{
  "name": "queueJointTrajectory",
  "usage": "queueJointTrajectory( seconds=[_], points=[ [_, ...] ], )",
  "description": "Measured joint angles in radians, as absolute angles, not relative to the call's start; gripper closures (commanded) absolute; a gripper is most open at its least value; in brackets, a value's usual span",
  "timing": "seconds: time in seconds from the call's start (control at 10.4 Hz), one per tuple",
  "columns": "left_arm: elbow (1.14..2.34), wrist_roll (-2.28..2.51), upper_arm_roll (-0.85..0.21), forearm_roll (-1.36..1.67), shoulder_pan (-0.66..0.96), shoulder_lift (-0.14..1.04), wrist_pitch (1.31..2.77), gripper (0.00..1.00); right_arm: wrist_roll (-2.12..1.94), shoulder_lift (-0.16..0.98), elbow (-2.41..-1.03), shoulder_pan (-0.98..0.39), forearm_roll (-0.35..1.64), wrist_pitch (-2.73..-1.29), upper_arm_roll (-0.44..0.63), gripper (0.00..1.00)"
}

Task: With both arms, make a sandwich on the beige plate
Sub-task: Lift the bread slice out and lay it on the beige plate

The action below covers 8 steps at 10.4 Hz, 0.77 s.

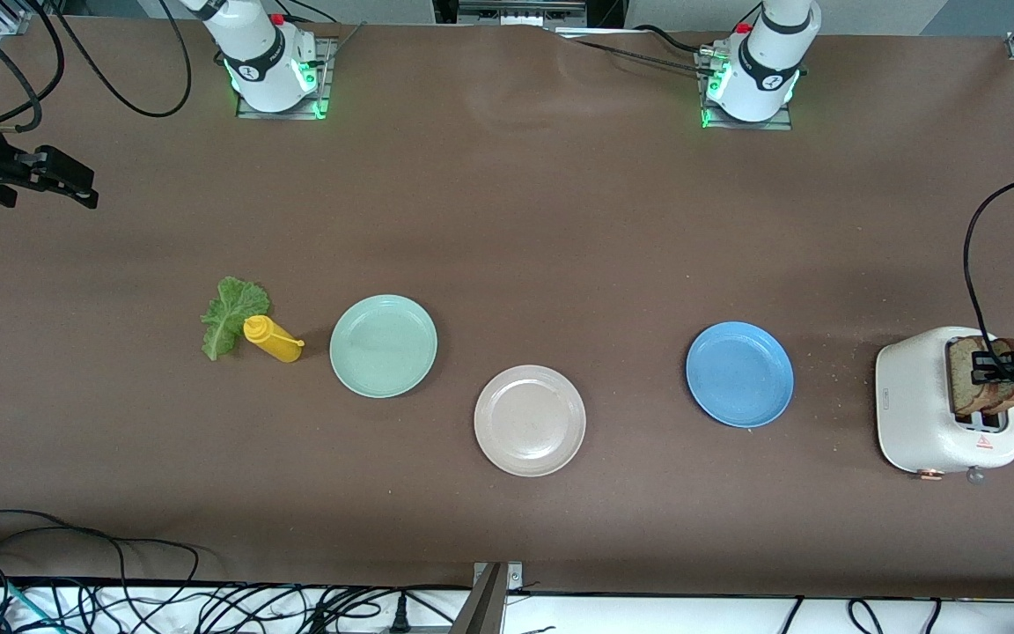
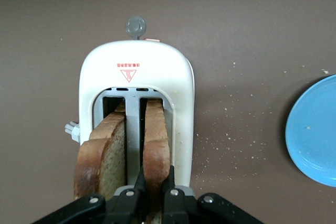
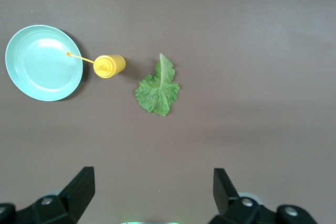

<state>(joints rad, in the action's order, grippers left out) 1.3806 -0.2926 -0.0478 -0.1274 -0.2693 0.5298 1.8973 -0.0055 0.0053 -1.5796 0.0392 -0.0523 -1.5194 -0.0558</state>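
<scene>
1. beige plate [image 1: 529,421] sits bare between the green plate [image 1: 383,345] and blue plate [image 1: 739,374], nearer the camera.
2. left gripper [image 2: 153,184] pinches one bread slice [image 2: 156,140] in the toaster [image 2: 134,72].
3. right gripper [image 3: 152,190] waits, fingers apart, above the table near the lettuce [image 3: 157,88].

Toaster [image 2: 135,95], standing at the table's left-arm end: red warning triangle w/ a line of small red print above it is showing on its top face; print too small to read. No other legible text or nos.
</scene>
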Motion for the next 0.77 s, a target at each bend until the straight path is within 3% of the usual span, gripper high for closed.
queueJointTrajectory(
  seconds=[0.48,0.77],
  points=[
    [1.244,-0.224,-0.112,-0.033,-0.254,0.461,1.655,1.00,-0.005,0.005,-1.580,0.039,-0.052,-1.519,-0.053,0.00],
    [1.237,0.208,-0.236,0.063,-0.162,0.462,1.652,1.00,-0.005,0.005,-1.580,0.040,-0.053,-1.519,-0.046,0.00]
  ],
)
